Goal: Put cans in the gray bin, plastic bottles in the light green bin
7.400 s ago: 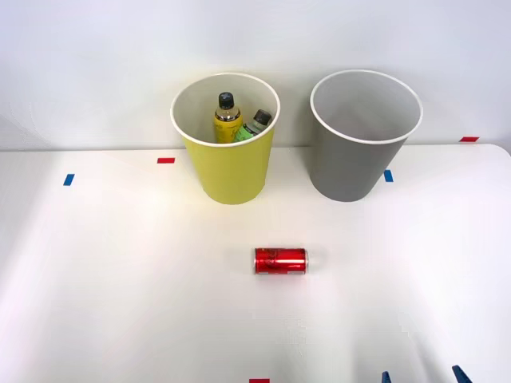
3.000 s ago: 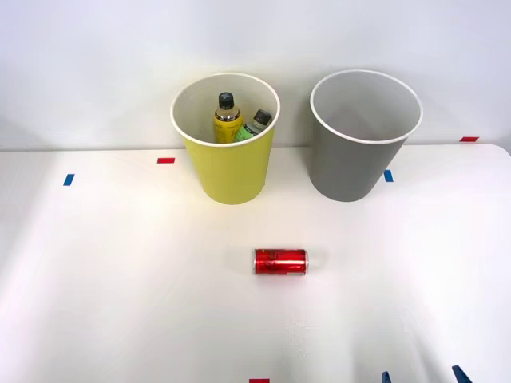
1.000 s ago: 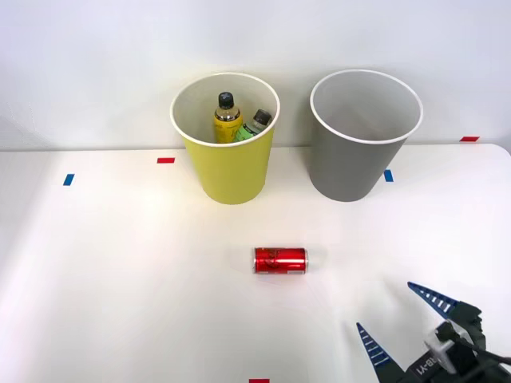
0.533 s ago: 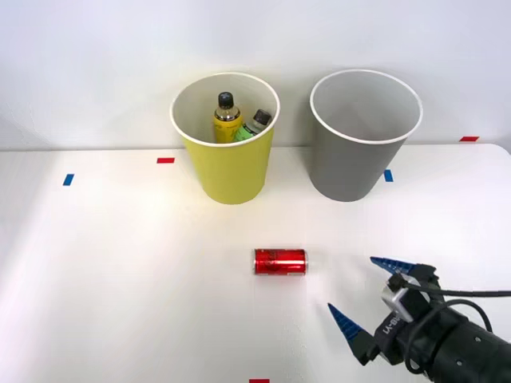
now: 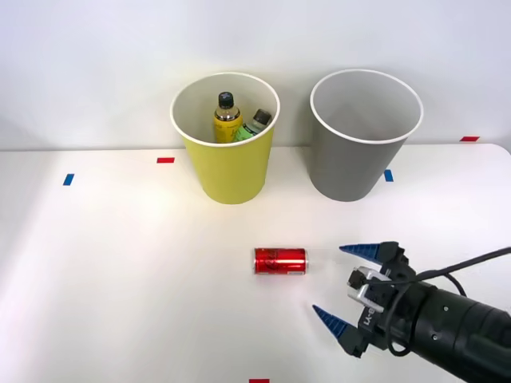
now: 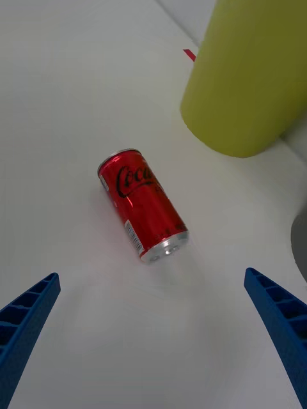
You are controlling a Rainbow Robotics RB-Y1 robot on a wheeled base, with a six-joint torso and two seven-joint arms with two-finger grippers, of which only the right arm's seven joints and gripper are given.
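Observation:
A small red can [image 5: 280, 261] [image 6: 142, 204] lies on its side on the white table, in front of the two bins. My right gripper [image 5: 342, 282] [image 6: 153, 345] is open, just right of the can and a little nearer to me, its blue fingers spread wide and aimed at the can's silver end. The light green bin [image 5: 227, 152] [image 6: 251, 70] stands at the back, holding a yellow-label bottle [image 5: 227, 120] and a green-label bottle [image 5: 253, 126]. The gray bin [image 5: 363, 144] stands to its right with nothing showing inside.
Small red tape marks [image 5: 165, 160] and blue tape marks [image 5: 69, 179] dot the white table [image 5: 120, 279]. A white wall rises right behind the bins. Open table surface lies left of the can and between the can and the bins.
My right gripper has come in from the lower right corner, moving left and forward toward the can, fingers open throughout. The can, bins and bottles have not moved.

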